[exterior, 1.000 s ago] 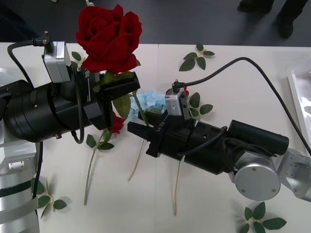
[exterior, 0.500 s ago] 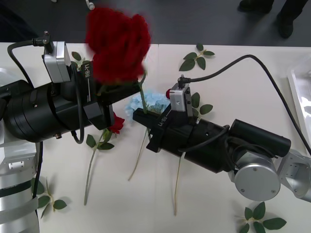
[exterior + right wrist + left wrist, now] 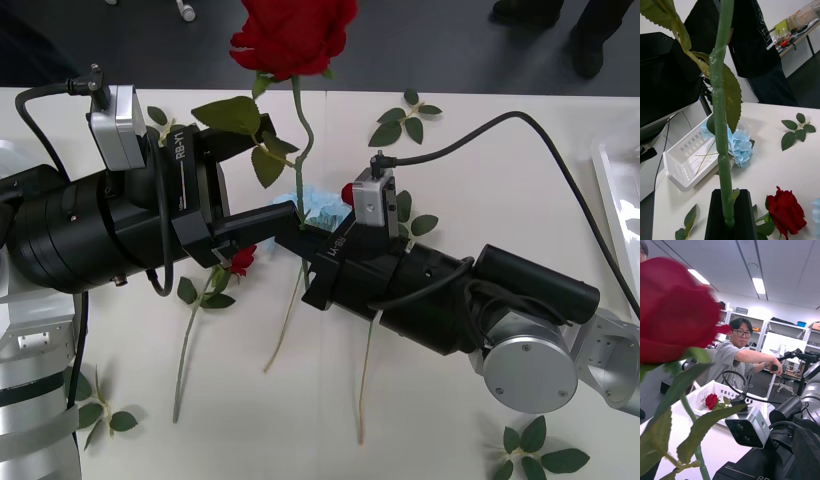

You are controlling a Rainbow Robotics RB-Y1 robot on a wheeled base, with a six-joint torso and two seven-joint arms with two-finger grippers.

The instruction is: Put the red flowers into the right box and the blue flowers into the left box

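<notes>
From the front view, the right gripper (image 3: 298,232) is clamping the lower stem of a red rose (image 3: 292,35) that is standing upright over the middle of the tabletop (image 3: 480,180). The left gripper (image 3: 262,222) is sitting just beside that same stem with its fingers apart, gripping nothing. Another red rose (image 3: 238,262) and a blue flower (image 3: 322,202) are lying on the tabletop beneath the two arms, and the right box (image 3: 618,185) is waiting at the far right edge.

In the right wrist view, the stem (image 3: 720,123) is rising straight out of the closed black fingers; the left box (image 3: 688,159), a blue flower (image 3: 738,145) and a red rose (image 3: 785,212) are lying below.

In the left wrist view, the held bloom (image 3: 675,315) is looming close, and the right box (image 3: 730,399) is already holding one red rose (image 3: 711,400).

This looks like a handover to the right arm. The next move calls for carrying the rose clear of the left gripper to the right box.
</notes>
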